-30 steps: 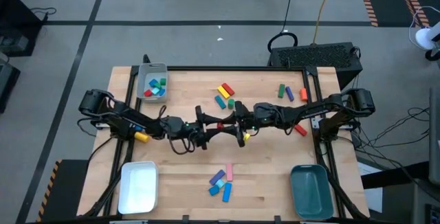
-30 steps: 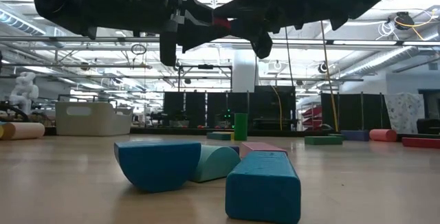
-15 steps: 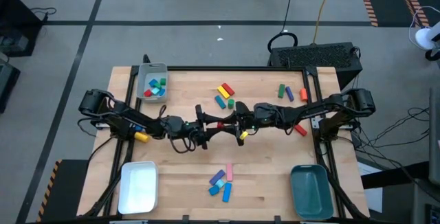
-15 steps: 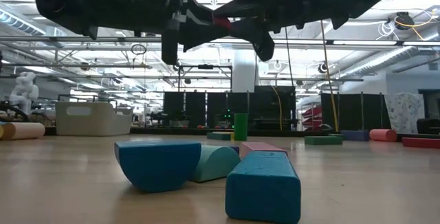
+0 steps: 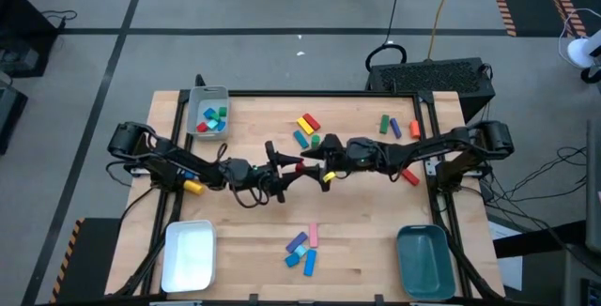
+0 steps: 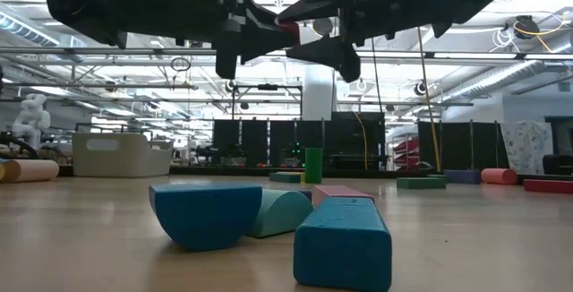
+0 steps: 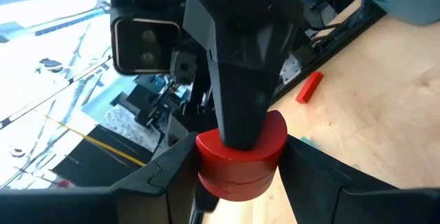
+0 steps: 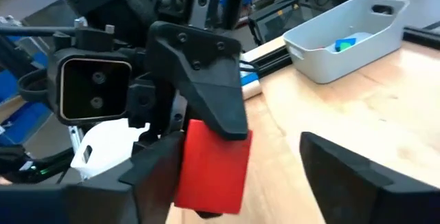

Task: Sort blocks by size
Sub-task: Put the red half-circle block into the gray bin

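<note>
Both arms meet high over the middle of the table. My left gripper [image 5: 285,167] reaches in level from the table's left and is shut on a short round red block [image 7: 240,165]. The red block [image 6: 288,29] hangs far above the tabletop. My right gripper [image 8: 254,176] comes in from the table's right, open wide, with its fingers standing on either side of the same block [image 8: 212,165]. Loose blocks lie on the table in a near group [image 5: 302,245], a far group [image 5: 305,130] and a far right group [image 5: 399,126]. My left gripper pinches the red block by its curved sides [image 7: 206,159] between its two fingers. The fingers lie level, coming from the table's left. The block is lifted clear of the table. My right gripper has one finger [image 7: 240,80] lying over the block; whether it touches it I cannot tell.
A grey tray [image 5: 195,100] with several blocks stands at the far left, a white tray [image 5: 189,254] at the near left, and a teal tray [image 5: 425,259] at the near right. A yellow block [image 5: 192,187] lies by the left arm and a red one [image 5: 410,177] under the right arm.
My right gripper has opened, its fingers spreading away from the red block, and it has rolled a little. The block stays where it was, high over the table in my left gripper.
</note>
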{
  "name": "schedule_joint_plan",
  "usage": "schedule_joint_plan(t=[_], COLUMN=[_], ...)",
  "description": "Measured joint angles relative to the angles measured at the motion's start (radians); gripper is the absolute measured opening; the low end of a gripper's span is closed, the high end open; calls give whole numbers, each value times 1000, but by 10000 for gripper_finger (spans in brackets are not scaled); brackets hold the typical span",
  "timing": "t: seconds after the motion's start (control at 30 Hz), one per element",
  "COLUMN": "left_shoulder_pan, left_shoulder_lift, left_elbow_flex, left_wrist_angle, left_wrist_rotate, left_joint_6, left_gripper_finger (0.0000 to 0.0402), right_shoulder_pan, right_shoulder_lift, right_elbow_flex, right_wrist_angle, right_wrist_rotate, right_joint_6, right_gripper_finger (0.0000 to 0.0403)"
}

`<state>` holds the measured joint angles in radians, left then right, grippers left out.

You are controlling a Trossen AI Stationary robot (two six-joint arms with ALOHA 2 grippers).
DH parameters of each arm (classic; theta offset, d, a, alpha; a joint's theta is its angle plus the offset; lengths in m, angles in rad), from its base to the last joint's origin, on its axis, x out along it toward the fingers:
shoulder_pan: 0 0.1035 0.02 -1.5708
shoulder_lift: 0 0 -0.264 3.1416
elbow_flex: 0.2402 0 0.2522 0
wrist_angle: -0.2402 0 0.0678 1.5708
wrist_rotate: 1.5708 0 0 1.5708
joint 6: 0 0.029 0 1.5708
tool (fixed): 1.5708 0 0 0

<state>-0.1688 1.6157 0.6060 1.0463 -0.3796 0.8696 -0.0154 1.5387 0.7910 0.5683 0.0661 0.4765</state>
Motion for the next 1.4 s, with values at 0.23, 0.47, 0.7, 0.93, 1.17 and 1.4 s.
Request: schedule_joint_plan(t=[0.23, 0.47, 0.7, 0.93, 1.17, 1.4], left_shoulder_pan=[10, 79, 235, 464, 630, 747], left_shoulder_lift=[-11, -11, -63, -234, -350, -383], left_elbow_flex=[0, 0, -6, -6, -6, -6], left_wrist_angle=[57, 98, -43, -620, -1062, -1277], left_wrist_rotate=[-159, -469, -725, -511, -441, -268], left_joint_6=[-31, -53, -191, -756, -1066, -1227], left_gripper_finger=[188, 189, 189, 189, 189, 189], right_shoulder_pan=[-2, -2, 18, 23, 23, 23], right_shoulder_lift=[-156, -310, -326, -325, -325, -325], right_elbow_flex=[-2, -2, -2, -2, -2, -2], right_wrist_angle=[-269, -578, -725, -790, -792, -800], right_wrist_rotate=[164, 454, 456, 453, 453, 407], right_joint_6=[-32, -40, -18, -10, -34, -32], right_gripper_finger=[307, 308, 309, 309, 309, 309])
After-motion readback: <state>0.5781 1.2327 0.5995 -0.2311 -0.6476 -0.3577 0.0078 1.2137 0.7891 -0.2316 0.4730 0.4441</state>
